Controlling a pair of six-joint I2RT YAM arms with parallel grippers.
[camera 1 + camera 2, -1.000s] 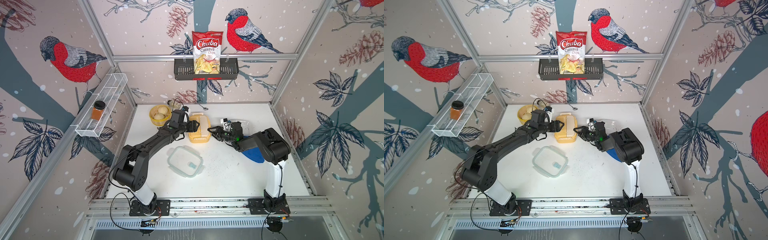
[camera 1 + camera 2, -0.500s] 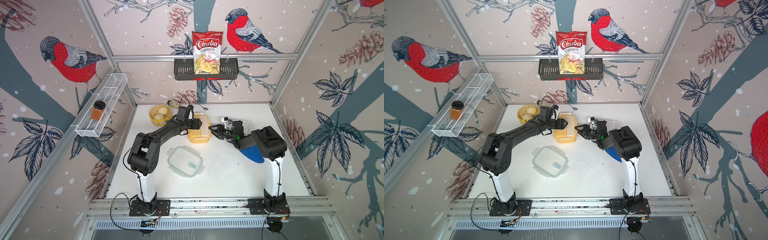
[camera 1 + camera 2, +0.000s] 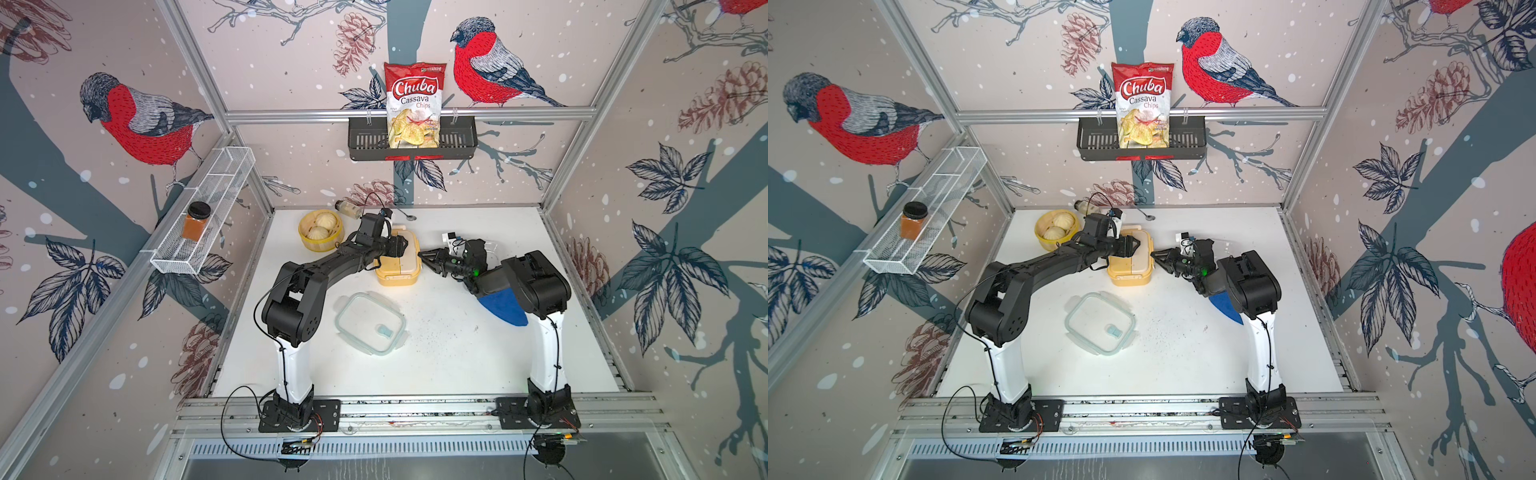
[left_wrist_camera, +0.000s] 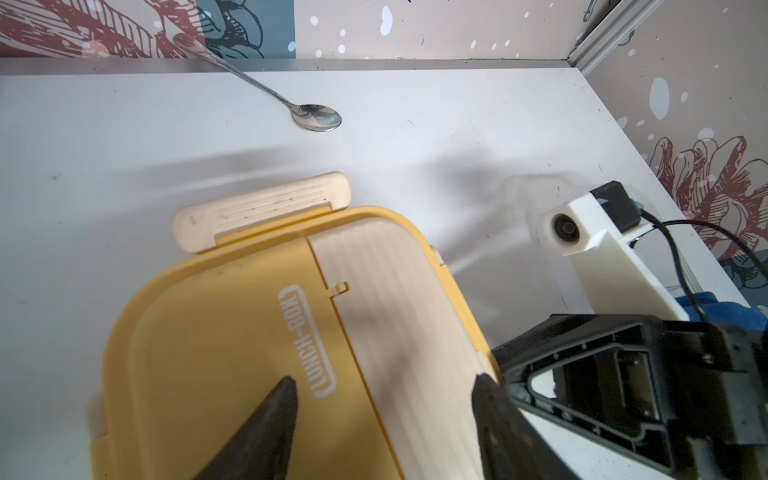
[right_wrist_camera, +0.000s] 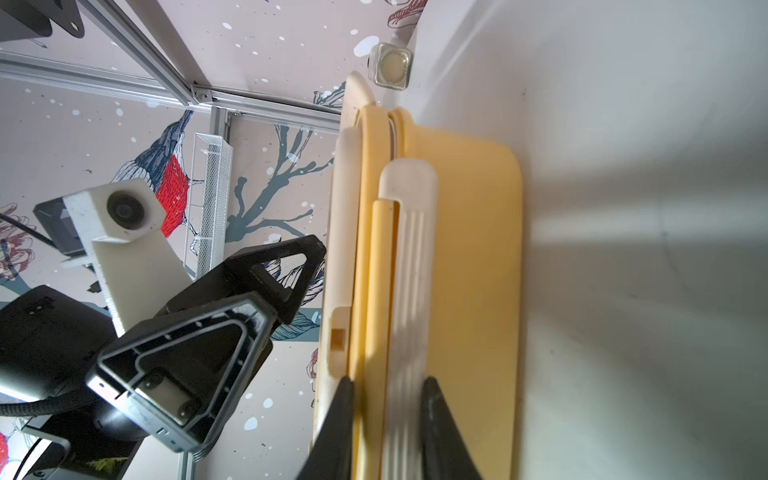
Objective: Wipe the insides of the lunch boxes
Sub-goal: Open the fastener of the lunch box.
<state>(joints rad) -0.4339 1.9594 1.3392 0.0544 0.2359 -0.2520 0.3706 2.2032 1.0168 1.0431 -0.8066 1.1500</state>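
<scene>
My left claw (image 4: 382, 380) hangs released just over the yellow lunch box (image 3: 397, 270), its two fingers spread above the closed lid (image 4: 232, 332). Right beside one fingertip I read white capitals, "LUNCH-BOX", ringed by a rounded outline. The words run along the seam where the lid's yellow half meets its cream half. That seam follows the box's long axis, which points away from my left claw toward the back wall and crosses the line between my two claws. At the end of the box beyond my left claw, a ribbed end latch (image 4: 262, 212) sticks out flat over the tabletop (image 3: 457, 353). My right claw (image 5: 388, 382) meets the box from the opposite long side and is clenched on the cream latch (image 5: 409, 291) there, one finger against the lid's edge and one on the latch's outer edge. Behind my left claw, nearer my base, a green-rimmed clear lid (image 3: 370, 322) lies flat. Far past both claws, up on the back wall, a red and white chip bag (image 3: 414, 104) reads "Chuba Cassava Chips"; its smaller print is too small to read.
</scene>
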